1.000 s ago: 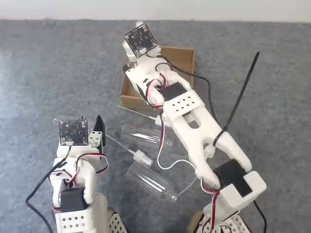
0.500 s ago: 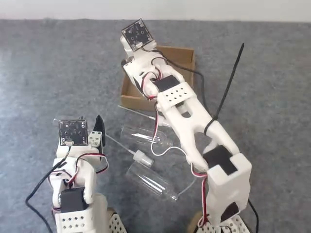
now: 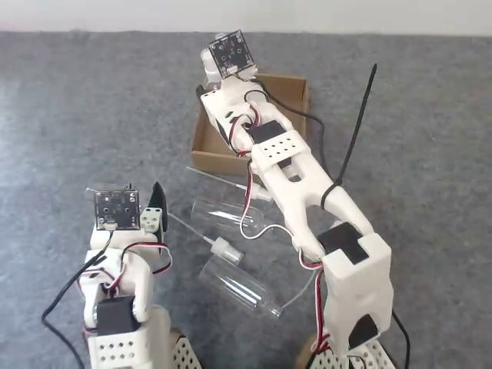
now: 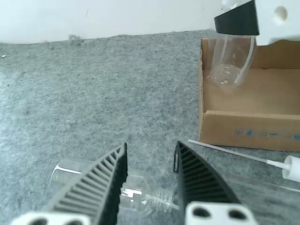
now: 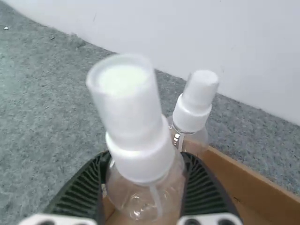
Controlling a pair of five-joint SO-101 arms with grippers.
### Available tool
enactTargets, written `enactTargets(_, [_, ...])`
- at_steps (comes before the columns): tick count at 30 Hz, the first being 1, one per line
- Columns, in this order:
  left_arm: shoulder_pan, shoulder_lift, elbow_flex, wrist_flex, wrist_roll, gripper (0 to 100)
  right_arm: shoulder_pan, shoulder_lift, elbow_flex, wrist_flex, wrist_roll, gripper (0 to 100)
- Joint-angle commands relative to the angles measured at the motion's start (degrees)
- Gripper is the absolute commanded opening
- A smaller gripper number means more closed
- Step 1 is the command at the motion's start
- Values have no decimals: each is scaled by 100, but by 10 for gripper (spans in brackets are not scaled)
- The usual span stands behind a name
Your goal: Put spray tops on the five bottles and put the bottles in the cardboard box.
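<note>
Clasping capped bottle over cardboard box: right hand | left hand: partly open

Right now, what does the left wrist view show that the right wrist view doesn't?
Left wrist view, not the right: the open left gripper above a capless clear plastic bottle lying on grey carpet, and a loose white spray top with thin dip tube. Right wrist view, not the left: a second clear bottle wearing a white spray top, behind the held one. Both: the brown cardboard box and the clear bottle in the right gripper.
</note>
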Motion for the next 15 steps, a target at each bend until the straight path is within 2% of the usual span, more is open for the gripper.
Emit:
enactTargets(1, [-18,-97,-57,-9,-26,152,163,40,-440,-400,-62,27])
enactTargets(15, [-9,-97,-48,-9,-26,152,163,418,-422,-611,-79,26])
